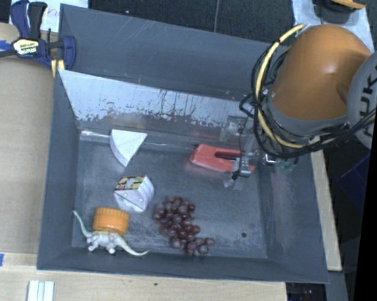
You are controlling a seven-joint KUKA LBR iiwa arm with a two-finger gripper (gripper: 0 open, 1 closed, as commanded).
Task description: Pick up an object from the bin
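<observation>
My gripper hangs low at the back right of the bin floor, under the arm's orange cover. It is at the right end of a flat red block that lies near the back wall, and a dark part of the gripper overlaps that end. Whether it touches the block I cannot tell. A bunch of dark purple grapes lies in front of it, toward the bin's front middle.
On the left half of the floor are a white wedge, a small white printed box, an orange round cap and a white toy dinosaur. The bin's sloped walls rise on all sides.
</observation>
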